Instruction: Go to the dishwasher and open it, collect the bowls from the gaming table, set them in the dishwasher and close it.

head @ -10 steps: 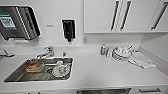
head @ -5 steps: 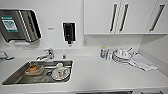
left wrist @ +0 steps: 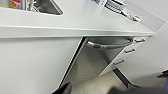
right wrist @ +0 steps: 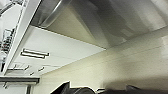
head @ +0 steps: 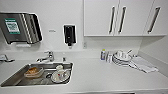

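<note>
The dishwasher [left wrist: 93, 63] has a stainless-steel front under the white counter [left wrist: 75, 26], with a horizontal bar handle [left wrist: 110, 46] near its top. A dark gap runs along one side edge of the front. In the right wrist view the same steel front [right wrist: 117, 22] and its bar handle [right wrist: 53, 13] loom very close. A dark part of my left gripper [left wrist: 63, 88] shows at the picture's edge, some way from the steel front. Dark parts of my right gripper [right wrist: 75, 90] sit at the bottom edge of its view, well away from the handle. The bowls and the gaming table are out of view.
A steel sink [head: 15, 80] holds a pale orange dish [head: 33, 72] and a white patterned dish [head: 60, 76]. Stacked plates [head: 121, 58] and a cloth [head: 143, 65] lie at the counter's right. White drawer fronts [left wrist: 126, 51] adjoin the dishwasher. Wall cupboards [head: 117, 17] hang above.
The whole head picture has shifted a little downward, so the camera moved. Nothing on the counter or in the sink has changed place.
</note>
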Available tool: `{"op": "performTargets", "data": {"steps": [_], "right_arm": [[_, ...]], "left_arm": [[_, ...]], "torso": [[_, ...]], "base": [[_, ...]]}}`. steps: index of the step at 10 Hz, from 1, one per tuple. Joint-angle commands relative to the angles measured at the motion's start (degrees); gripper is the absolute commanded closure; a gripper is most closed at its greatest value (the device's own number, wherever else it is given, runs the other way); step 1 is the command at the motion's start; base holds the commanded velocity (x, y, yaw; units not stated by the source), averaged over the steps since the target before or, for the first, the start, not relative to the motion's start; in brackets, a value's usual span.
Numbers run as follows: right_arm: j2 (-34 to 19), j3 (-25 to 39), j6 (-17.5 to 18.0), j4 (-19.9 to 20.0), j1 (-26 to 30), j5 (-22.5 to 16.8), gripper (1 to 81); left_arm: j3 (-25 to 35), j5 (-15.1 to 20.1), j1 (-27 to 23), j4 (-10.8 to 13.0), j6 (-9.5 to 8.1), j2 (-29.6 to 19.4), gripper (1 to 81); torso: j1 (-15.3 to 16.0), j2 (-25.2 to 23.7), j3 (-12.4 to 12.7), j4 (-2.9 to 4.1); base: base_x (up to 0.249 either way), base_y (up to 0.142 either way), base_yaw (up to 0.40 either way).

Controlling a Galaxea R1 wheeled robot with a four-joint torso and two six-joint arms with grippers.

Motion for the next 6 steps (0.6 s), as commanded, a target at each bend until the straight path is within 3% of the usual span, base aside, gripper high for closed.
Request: {"op": "performTargets", "data": {"steps": [1, 2, 3, 5, 6], "right_arm": [[-2.16, 2.0, -0.01, -0.57, 4.15, -2.1, 1.0], [-2.25, 2.0, 0.08, -0.3, 4.16, -2.1, 1.0], [-2.42, 1.91, 0.08, -0.05, 4.16, -2.1, 1.0], [-2.86, 1.03, 2.96, 0.04, 5.03, -2.1, 1.0], [-2.95, 1.03, 3.76, 0.05, 5.56, -2.19, 1.0]], "left_arm": [[0.79, 8.06, -15.19, -0.95, -6.5, -4.19, 1.0], [2.02, 12.45, -18.71, -0.86, -7.99, -4.36, 1.0], [3.85, 15.25, -19.95, -0.69, -8.17, -4.54, 1.0], [5.19, 15.79, -20.04, 0.37, -8.08, -4.54, 1.0], [5.36, 16.31, -20.04, 0.63, -8.08, -4.37, 1.0]], "torso": [[3.62, -5.64, 0.0, 0.0], [4.76, -7.48, 0.0, 0.0], [6.22, -9.81, 0.0, 0.0], [8.69, -13.77, -5.43, 0.0], [9.68, -15.45, -6.13, 0.0]], "base": [[0.0, 0.0, 0.0], [0.0, 0.0, 0.0], [0.0, 0.0, 0.0], [0.0, 0.0, 0.0], [0.0, 0.0, 0.0]]}}
